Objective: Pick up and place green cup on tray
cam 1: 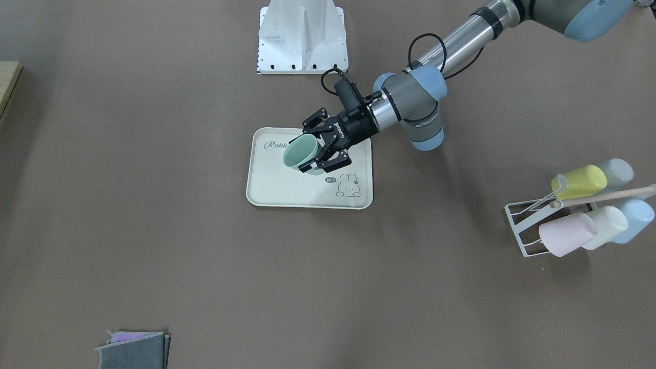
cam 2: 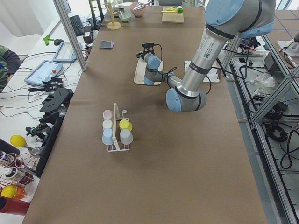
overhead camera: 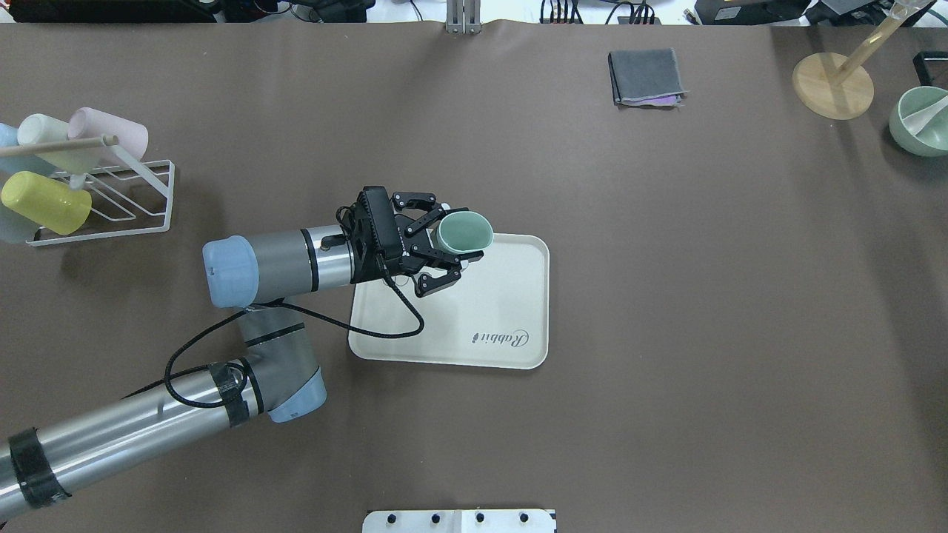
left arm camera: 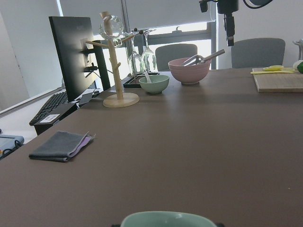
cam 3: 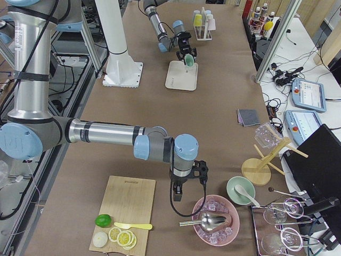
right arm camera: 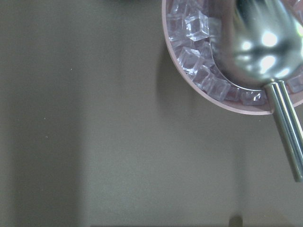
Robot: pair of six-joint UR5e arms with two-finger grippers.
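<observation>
My left gripper [cam 1: 309,151] is shut on the green cup [cam 1: 301,151] and holds it roughly upright, mouth facing up, just above the cream tray [cam 1: 287,190]. In the overhead view the cup [overhead camera: 463,231] hangs over the upper edge of the tray [overhead camera: 511,303], with the gripper [overhead camera: 461,237] around it. The cup's rim [left arm camera: 165,219] shows at the bottom edge of the left wrist view. My right gripper [cam 3: 176,185] shows only in the exterior right view, far from the tray; it is open.
A white wire rack [overhead camera: 111,203] with several pastel cups stands on the table's left. A folded grey cloth [overhead camera: 644,78], a wooden stand [overhead camera: 833,92] and a mint bowl [overhead camera: 918,122] lie at the far right. A pink bowl of ice [right arm camera: 227,90] with a metal scoop [right arm camera: 265,42] is under the right wrist.
</observation>
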